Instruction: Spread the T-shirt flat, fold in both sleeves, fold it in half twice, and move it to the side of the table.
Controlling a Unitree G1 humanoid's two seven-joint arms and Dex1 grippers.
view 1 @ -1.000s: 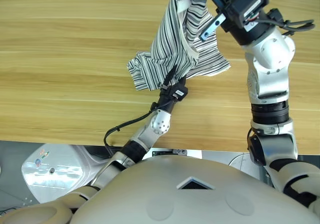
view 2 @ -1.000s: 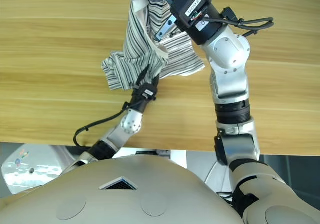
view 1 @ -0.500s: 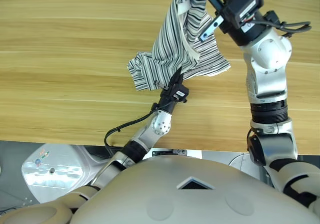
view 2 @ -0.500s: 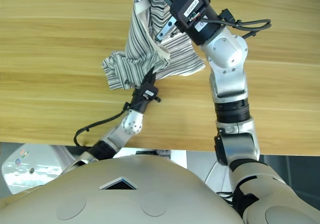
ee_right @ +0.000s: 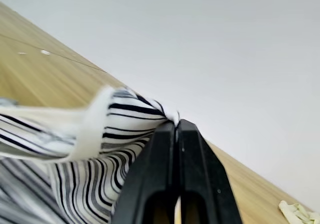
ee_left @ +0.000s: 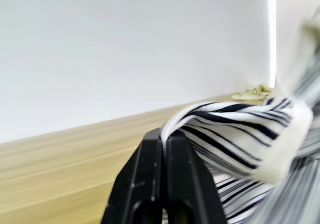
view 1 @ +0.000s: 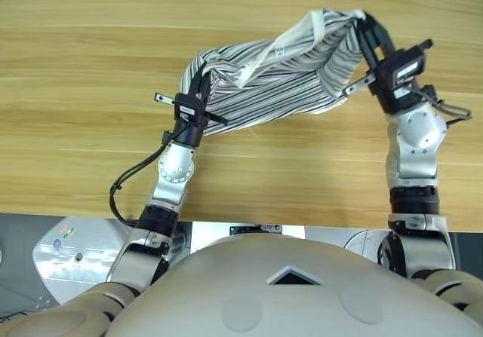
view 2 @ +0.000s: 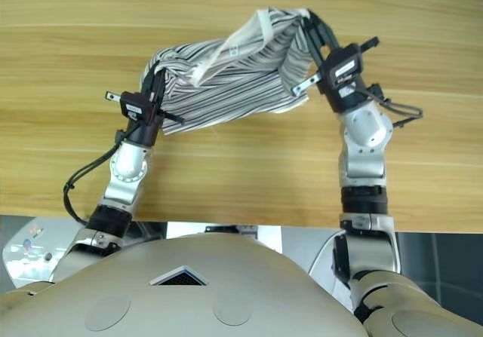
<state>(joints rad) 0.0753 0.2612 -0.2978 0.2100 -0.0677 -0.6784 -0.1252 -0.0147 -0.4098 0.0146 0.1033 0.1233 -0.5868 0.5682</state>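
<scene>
A light wooden surface (view 1: pixel 90 65) with long grain lines stretched wide. A plain white wall (ee_left: pixel 125 43) stood behind its far edge, where a small pale crumpled scrap (ee_right: pixel 299 214) lay on the wood. Dark grey floor (view 1: pixel 23 228) showed below the near edge.

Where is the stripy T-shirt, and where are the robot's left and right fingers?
T-shirt (view 1: pixel 272 81): left eye view, middle of the striped cloth.
Left fingers (ee_left: pixel 147 166): left wrist view, on one black finger.
Right fingers (ee_right: pixel 155 171): right wrist view, on one black finger.
</scene>
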